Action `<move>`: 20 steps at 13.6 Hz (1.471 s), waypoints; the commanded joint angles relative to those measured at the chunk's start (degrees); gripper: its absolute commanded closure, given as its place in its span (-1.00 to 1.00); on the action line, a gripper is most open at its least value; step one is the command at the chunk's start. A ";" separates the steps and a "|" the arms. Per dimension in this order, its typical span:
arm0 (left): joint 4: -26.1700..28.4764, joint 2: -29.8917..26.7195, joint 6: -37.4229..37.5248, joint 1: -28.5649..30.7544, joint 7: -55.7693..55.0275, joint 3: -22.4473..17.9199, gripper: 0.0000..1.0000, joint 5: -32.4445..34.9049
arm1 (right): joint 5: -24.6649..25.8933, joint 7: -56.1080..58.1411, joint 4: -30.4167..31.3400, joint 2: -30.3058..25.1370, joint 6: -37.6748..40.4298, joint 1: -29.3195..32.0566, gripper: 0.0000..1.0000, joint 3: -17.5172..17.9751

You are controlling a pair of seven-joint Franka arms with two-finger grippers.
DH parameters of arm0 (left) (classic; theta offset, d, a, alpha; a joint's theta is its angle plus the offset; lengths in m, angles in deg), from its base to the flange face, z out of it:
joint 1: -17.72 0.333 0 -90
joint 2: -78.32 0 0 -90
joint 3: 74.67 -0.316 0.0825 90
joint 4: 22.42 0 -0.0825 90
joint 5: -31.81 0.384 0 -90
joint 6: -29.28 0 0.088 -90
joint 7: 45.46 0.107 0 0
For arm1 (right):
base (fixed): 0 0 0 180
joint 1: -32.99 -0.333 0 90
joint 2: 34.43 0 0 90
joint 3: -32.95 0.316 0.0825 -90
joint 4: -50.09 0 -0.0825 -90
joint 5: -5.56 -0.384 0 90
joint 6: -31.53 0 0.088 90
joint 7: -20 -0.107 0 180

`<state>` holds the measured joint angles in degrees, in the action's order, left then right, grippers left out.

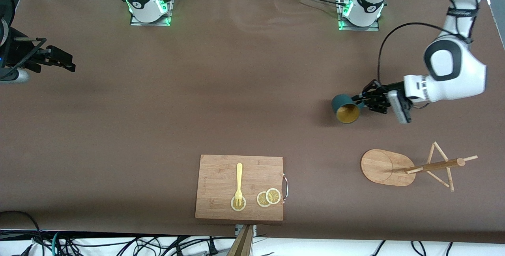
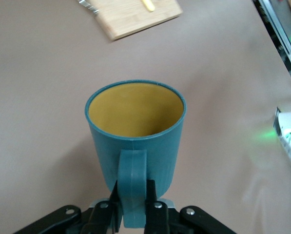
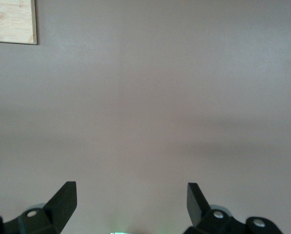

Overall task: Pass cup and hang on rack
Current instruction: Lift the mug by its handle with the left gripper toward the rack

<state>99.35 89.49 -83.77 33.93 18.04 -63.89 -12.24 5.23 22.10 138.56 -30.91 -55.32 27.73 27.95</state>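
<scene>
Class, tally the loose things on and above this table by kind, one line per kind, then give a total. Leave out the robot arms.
Cup, held mouth up by the left gripper: 1
Rack, standing upright: 1
Cutting board: 1
Fork: 1
Lemon slices: 3
Total: 7

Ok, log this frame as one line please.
left gripper: shut on handle of dark teal mug, held over table | right gripper: open, waiting | bamboo mug tree: pegs bare
</scene>
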 commanded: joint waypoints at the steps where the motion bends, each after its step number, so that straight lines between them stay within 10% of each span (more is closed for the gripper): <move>1: -0.13 -2.99 4.66 5.12 -11.96 0.65 1.00 5.27 | -0.99 0.45 -0.40 -0.53 0.81 0.78 -1.00 0.61; 7: -6.72 -2.29 14.08 11.91 -38.05 0.56 1.00 7.22 | -0.99 0.45 -0.40 -0.53 0.81 0.78 -1.00 0.70; 11: -23.72 7.44 22.75 12.88 -56.86 0.65 1.00 6.61 | -0.99 0.45 -0.40 -0.53 0.72 0.78 -1.00 0.70; 20: -41.26 21.62 27.62 14.38 -69.30 0.47 1.00 0.19 | -0.99 0.45 -0.40 -0.53 0.37 0.78 -1.00 0.70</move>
<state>63.93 108.21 -58.75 48.13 -49.04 -64.06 -11.94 5.18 22.10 138.50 -30.92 -55.33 27.73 28.04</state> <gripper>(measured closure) 0.789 0.000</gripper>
